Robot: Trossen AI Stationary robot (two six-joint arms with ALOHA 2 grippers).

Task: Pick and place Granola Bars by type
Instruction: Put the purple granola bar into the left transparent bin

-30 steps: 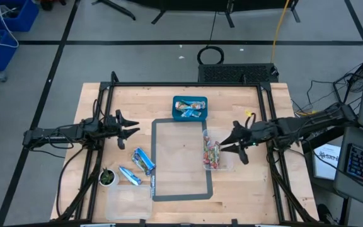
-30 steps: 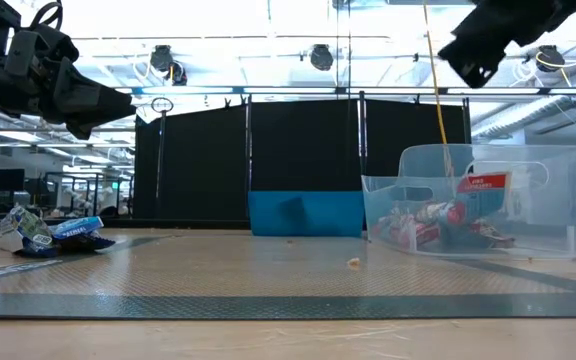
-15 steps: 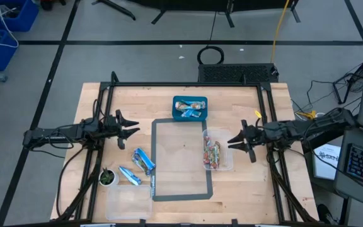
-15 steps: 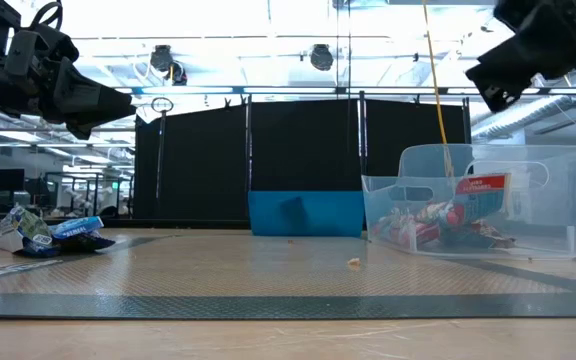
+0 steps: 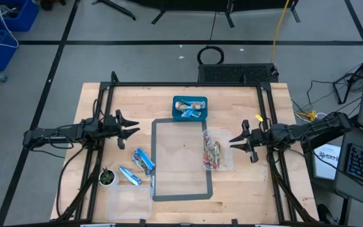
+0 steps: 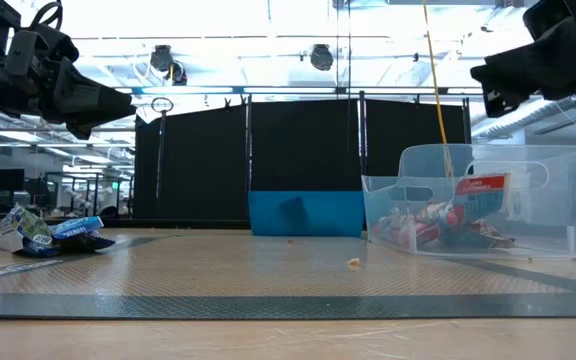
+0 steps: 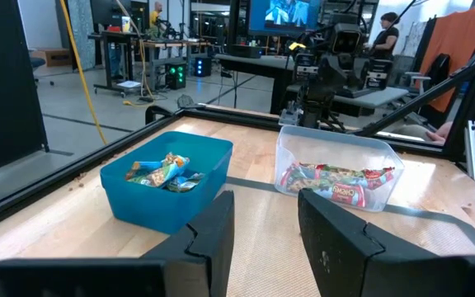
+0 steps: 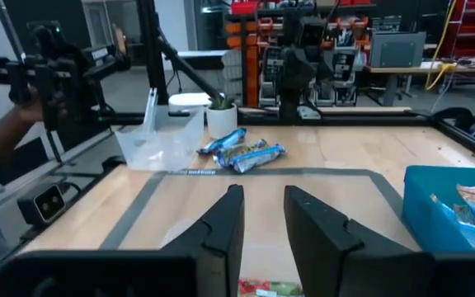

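Observation:
Two loose blue-and-white granola bars [image 5: 142, 161] [image 8: 242, 153] lie flat on the wood at the near left. More blue-and-silver bars [image 5: 190, 110] [image 7: 163, 171] fill a blue bin [image 5: 176, 107]. Red-wrapped bars [image 5: 212, 153] [image 7: 336, 181] lie in a clear bin [image 5: 225, 165] [image 6: 558, 200]. My left gripper [image 5: 136, 130] [image 7: 266, 223] hovers open at the left, pointing level toward the middle. My right gripper [image 5: 232, 142] [image 8: 262, 219] hovers open just right of the clear bin and above it. Nothing is between its fingers.
A green-topped pot [image 5: 108, 178] and a clear container [image 5: 128, 202] stand at the near left corner. A grey taped rectangle [image 5: 155, 157] marks the table's middle. Black frame rails [image 5: 265, 107] run along the table's sides. A person's hand [image 8: 7, 124] shows beyond the table.
My right gripper has drawn back from over the clear bin toward the table's right edge, sinking and levelling out from a downward tilt. It carries nothing. The bars and bins have kept their places.

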